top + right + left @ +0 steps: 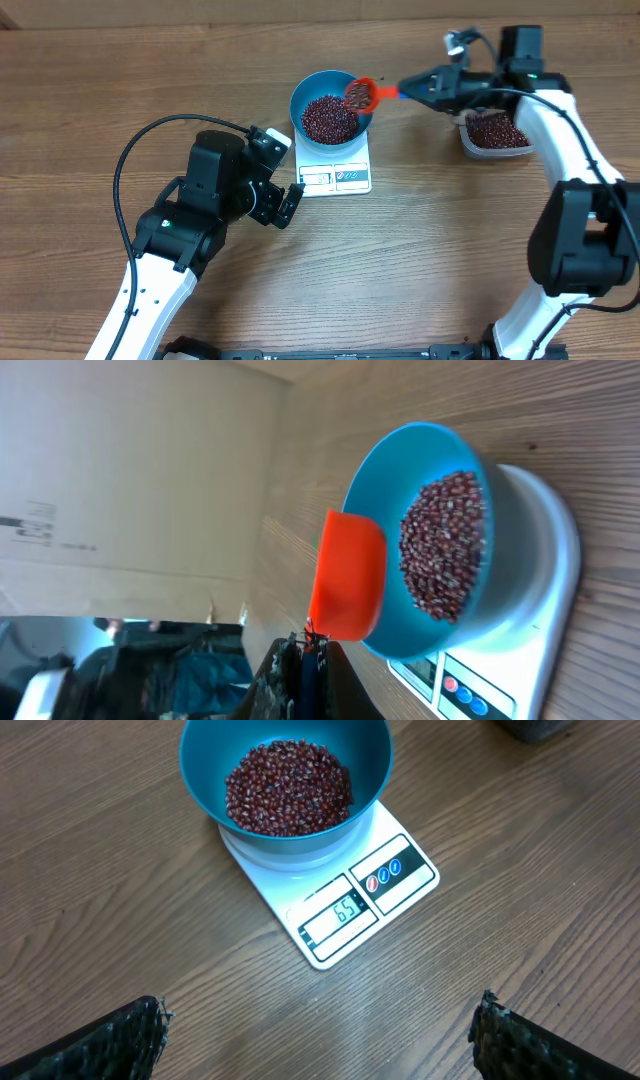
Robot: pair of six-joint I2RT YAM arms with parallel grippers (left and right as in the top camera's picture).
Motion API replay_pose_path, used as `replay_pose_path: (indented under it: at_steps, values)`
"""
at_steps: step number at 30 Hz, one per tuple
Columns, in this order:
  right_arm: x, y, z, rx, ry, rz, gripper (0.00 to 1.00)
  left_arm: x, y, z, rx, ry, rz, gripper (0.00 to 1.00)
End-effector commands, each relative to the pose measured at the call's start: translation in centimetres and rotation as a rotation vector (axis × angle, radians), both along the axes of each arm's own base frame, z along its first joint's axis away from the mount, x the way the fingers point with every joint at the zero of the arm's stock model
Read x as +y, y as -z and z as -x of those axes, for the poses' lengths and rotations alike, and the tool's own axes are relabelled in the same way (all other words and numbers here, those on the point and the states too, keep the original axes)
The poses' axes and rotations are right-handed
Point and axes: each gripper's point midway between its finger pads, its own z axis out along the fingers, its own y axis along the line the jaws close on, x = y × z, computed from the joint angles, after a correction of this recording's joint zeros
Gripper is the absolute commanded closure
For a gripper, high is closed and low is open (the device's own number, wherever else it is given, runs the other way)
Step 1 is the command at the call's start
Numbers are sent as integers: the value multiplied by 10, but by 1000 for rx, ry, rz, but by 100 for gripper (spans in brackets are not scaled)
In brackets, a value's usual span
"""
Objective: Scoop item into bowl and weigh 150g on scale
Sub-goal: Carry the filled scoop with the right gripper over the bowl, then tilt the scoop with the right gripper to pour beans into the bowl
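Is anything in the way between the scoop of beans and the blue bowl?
Nothing visible. The right gripper holds the scoop of beans at the open bowl rim, with only air between.

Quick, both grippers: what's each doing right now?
Left gripper: jaws open, empty.
Right gripper: shut on the orange scoop, at the blue bowl's rim.

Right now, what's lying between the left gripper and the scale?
Nothing but bare wooden table. The left wrist view shows it best: the open left gripper faces the scale with only wood grain between them.
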Motion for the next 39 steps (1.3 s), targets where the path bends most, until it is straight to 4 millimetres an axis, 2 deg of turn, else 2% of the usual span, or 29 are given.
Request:
replay_pose_path:
  at_steps: [1, 4, 8, 16, 21, 25, 33, 37, 39]
  values:
    - [14, -11, -15, -26, 49, 80, 96, -1, -10, -3, -21, -9, 10, 0]
    - [31, -16, -20, -72, 58, 155, 96, -1, -10, -3, -22, -9, 10, 1]
    - [44, -14, -26, -154, 83, 349, 96, -1, -10, -3, -22, -9, 10, 0]
    - [61, -10, -24, -341, 94, 798, 96, -1, -10, -3, -21, -9, 10, 1]
    - [74, -9, -19, -465, 80, 1012, 96, -1, -10, -3, -21, -9, 10, 1]
    - [74, -13, -17, -512, 141, 1159, 96, -1, -10, -3, -21, -9, 10, 0]
    - [80, -15, -14, -550, 133, 1205, 96, -1, -10, -3, -22, -9, 10, 1]
    - [88, -16, -11, -551, 104, 1158, 96, -1, -10, -3, -21, -9, 10, 0]
    - [92, -23, -7, -558, 89, 1109, 96, -1, -10, -3, -21, -9, 10, 1]
